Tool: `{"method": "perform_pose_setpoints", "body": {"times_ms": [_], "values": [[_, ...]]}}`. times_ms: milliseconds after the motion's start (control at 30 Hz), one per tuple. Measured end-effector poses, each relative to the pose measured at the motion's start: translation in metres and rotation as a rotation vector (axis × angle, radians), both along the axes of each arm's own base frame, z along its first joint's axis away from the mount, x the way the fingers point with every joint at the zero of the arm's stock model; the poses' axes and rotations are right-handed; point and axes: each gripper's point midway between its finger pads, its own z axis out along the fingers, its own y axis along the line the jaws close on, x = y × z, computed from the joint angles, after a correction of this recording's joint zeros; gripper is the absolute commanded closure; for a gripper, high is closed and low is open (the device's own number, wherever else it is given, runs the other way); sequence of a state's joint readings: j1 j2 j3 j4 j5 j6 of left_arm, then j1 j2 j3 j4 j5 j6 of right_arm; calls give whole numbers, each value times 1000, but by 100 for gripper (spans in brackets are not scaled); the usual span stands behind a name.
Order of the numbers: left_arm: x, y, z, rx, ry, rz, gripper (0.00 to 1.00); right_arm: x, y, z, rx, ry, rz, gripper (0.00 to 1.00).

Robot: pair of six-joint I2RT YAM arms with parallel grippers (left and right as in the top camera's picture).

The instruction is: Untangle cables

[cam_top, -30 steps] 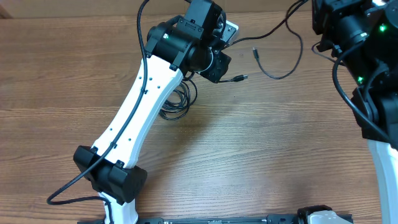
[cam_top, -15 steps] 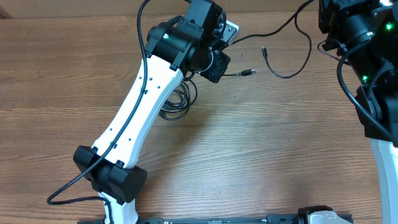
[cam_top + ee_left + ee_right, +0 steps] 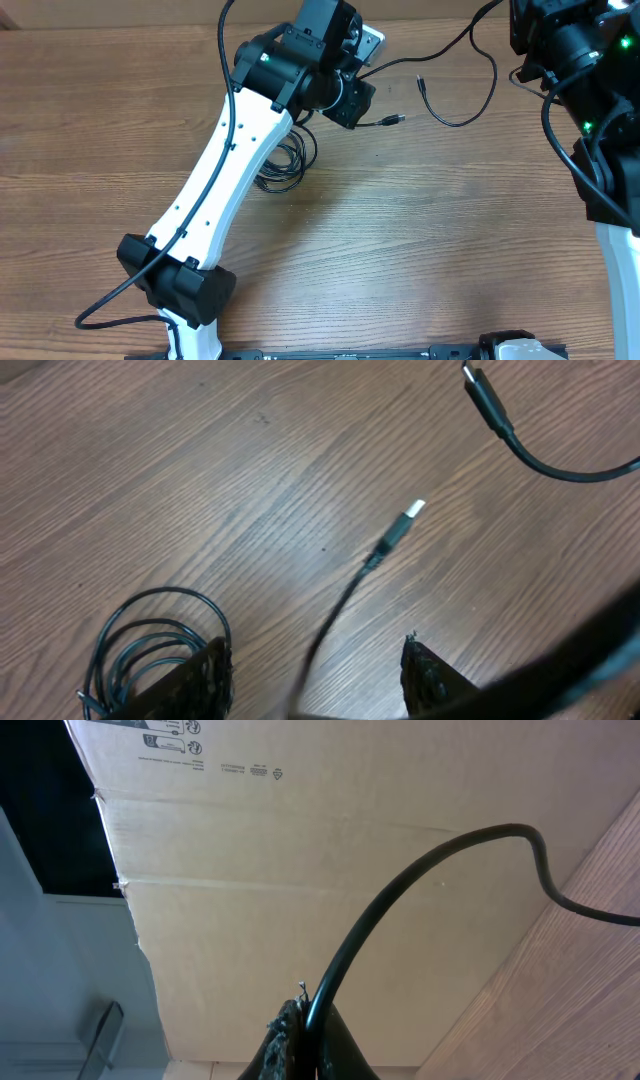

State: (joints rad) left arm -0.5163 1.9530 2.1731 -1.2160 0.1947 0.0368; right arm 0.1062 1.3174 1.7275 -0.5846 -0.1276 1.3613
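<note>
Two grippers engaged: the left gripper (image 3: 312, 665) stands with jaws apart, one cable (image 3: 345, 585) running loose between them to its plug (image 3: 405, 522) out over the table (image 3: 200, 480), a coiled bundle (image 3: 140, 645) just left of it; the right gripper (image 3: 303, 1020), far right, is pinched on the same cable (image 3: 420, 870). Risk, as judged: a right-arm pull could drag the cable away or cinch the bundle, should the strands join unseen beneath the left gripper.

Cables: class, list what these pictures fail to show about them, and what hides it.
- Overhead: the left arm covers part of the coiled bundle.
- Left wrist: the bottom edge cuts that bundle; the plug-tipped cable blurs near the left gripper.
- Right wrist: the held cable leaves the frame rightward.
</note>
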Motion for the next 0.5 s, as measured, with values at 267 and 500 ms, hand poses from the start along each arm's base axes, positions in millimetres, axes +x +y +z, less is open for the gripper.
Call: {"method": "perform_pose_setpoints", "body": {"times_ms": [267, 500], "values": [[6, 2, 3, -15, -18, -2, 56, 1, 0, 7, 18, -26, 1, 96], [10, -4, 9, -42, -45, -25, 81, -1, 8, 7, 60, -15, 40, 96]]}}
